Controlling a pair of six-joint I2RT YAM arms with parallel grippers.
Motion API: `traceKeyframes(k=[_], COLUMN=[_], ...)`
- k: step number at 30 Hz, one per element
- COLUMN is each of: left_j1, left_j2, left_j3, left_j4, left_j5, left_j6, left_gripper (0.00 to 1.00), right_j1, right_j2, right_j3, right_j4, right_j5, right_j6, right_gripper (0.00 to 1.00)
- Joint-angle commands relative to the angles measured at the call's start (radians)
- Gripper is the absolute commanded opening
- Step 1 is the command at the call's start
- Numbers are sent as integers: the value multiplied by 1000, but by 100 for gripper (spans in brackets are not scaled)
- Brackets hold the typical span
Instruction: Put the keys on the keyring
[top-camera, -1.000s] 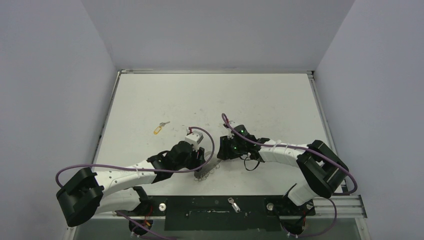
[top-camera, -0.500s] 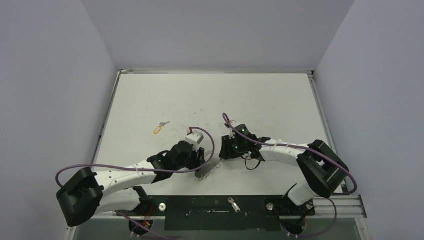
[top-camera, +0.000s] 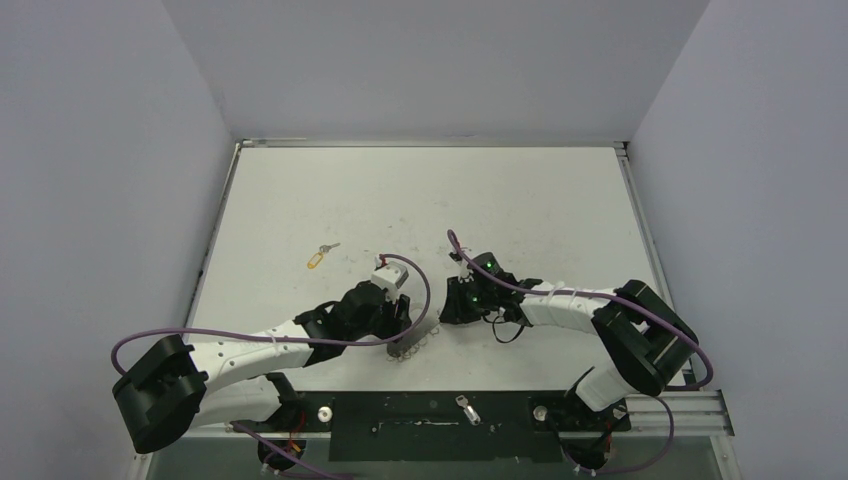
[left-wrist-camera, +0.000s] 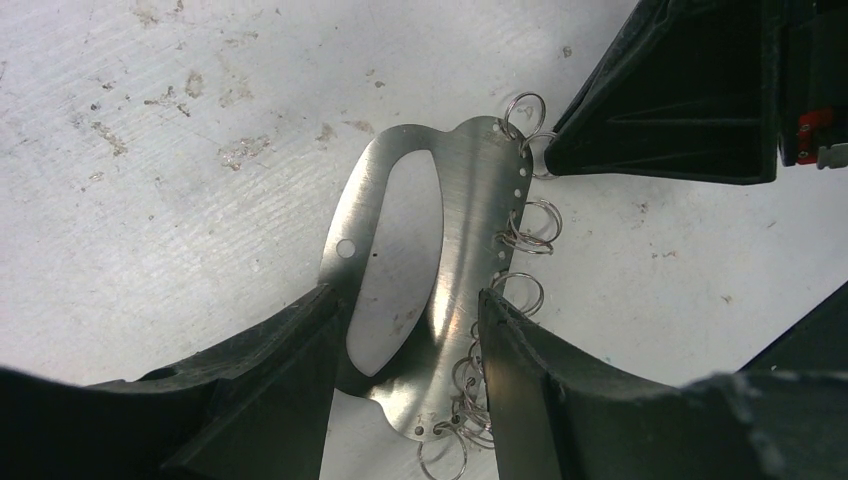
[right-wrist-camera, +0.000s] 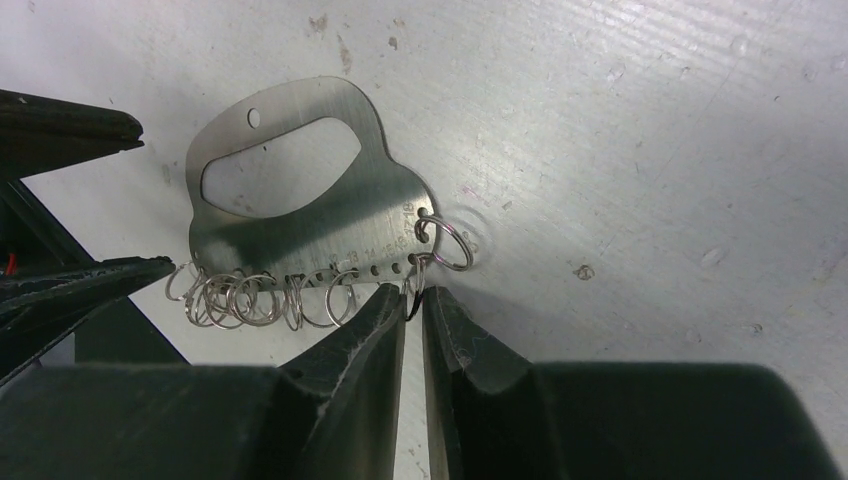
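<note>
The keyring (left-wrist-camera: 470, 200), a flat silver oval plate with small rings along one edge, lies on the white table. My left gripper (left-wrist-camera: 405, 300) is half open across its width, one finger on each long edge. My right gripper (right-wrist-camera: 413, 292) has its jaws nearly together, closing around one small ring (right-wrist-camera: 413, 278) that hangs from the keyring (right-wrist-camera: 300, 220) near its end. From above, the left gripper (top-camera: 398, 325) and right gripper (top-camera: 447, 310) meet over the keyring (top-camera: 408, 348). A key with a yellow tag (top-camera: 318, 257) lies apart at the mid-left.
A small silver key (top-camera: 467, 407) rests on the black base strip between the arm mounts. Purple cables loop over both wrists. Grey walls enclose the table (top-camera: 520, 200) on three sides.
The right jaws have narrowed from a wider gap around the small ring, and the right wrist has edged slightly nearer. The left gripper and keyring have stayed put.
</note>
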Motion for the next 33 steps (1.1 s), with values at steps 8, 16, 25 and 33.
traceKeyframes(k=[8, 16, 25, 33], left_j1=[-5, -5, -5, -5], left_j2=[-3, 20, 52, 81], left_j3=[35, 44, 63, 59], left_j4=[76, 133, 167, 216], left_j5=[18, 48, 69, 82], left_j6=[12, -24, -62, -123], left_gripper=[50, 50, 49, 49], right_j1=[6, -3, -51, -116], right_j2=[-3, -45, -57, -111], right_j3=[1, -25, -92, -112], right_j4=[72, 182, 356, 313], right_j5=[-32, -110, -213, -198], right_j6=[29, 124, 254, 234], right_gripper=[5, 48, 50, 50])
